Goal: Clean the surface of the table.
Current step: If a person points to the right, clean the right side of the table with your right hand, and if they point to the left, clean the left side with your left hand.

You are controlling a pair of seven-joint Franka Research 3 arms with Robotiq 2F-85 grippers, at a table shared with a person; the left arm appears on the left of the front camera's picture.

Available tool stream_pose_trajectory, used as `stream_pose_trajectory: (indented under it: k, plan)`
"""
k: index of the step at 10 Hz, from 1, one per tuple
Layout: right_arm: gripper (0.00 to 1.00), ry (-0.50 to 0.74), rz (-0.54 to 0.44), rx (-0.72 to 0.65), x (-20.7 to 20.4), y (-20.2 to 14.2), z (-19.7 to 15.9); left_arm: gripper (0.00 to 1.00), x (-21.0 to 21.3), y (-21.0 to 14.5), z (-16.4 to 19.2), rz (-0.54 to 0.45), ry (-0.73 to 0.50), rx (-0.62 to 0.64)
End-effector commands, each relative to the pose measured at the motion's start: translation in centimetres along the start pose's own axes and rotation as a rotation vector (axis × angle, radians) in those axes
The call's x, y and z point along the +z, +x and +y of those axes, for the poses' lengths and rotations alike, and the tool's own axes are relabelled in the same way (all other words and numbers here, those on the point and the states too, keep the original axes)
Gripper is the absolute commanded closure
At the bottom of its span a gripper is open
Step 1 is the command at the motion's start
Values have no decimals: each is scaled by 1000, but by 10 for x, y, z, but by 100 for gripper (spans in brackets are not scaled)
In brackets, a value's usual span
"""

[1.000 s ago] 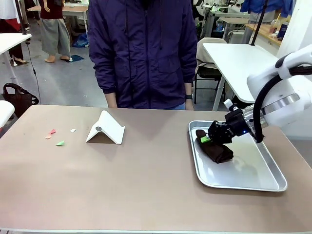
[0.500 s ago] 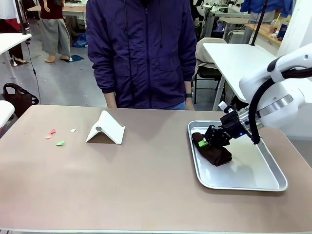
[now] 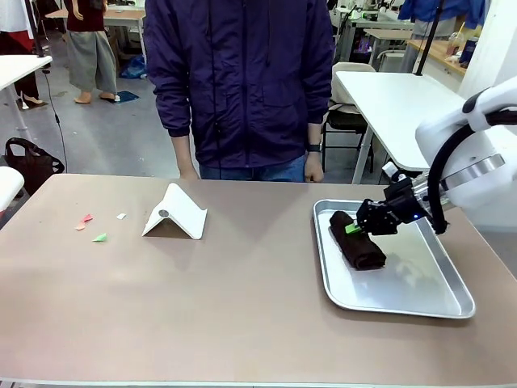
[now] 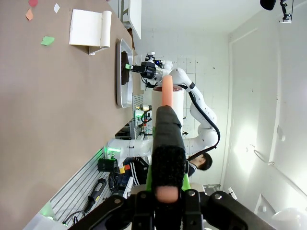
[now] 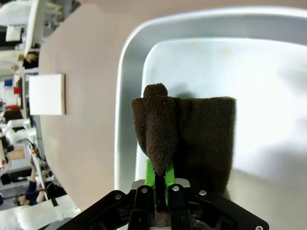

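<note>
Two grippers are in use, and both are pressed together on something. The right gripper [image 3: 353, 229] pinches a raised fold of the dark brown terry cloth [image 3: 362, 252]. The cloth lies in the silver metal tray [image 3: 404, 310] on the right part of the table [image 3: 242, 307]. The left gripper [image 4: 166, 129] is clamped on a slim black-sleeved stick [image 4: 167, 91] with a peach tip; what kind of tool it is cannot be told.

The table top spans the whole foreground and is taupe, matte and smooth. It looks rigid and fixed, so it should be wiped through the cloth, not grasped. The cloth looks soft and limp. Grip it at a bunched fold and leave a free flap to press flat.

The small paper scraps [image 3: 99, 238] at the far left, near the white folded card [image 3: 178, 212], look light and likely to skid. Sweep them slowly.
</note>
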State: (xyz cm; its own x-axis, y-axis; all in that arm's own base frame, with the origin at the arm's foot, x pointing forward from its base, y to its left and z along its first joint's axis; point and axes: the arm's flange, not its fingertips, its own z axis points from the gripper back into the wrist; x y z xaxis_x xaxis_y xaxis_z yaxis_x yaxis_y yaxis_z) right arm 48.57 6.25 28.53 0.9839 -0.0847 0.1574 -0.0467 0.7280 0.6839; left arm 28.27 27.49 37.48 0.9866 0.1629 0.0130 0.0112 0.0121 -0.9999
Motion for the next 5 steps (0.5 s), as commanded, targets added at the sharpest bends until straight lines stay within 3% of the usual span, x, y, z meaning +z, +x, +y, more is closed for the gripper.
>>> stream_pose_trajectory:
  k: [1, 5]
  plan:
    - [91, -24, -83, -51, 10, 6, -10, 98, -1, -3, -3, 2, -15, -20]
    - [91, -136, -165, -104, 20, 14, -30, 98, -1, -3, -3, 2, -15, -20]
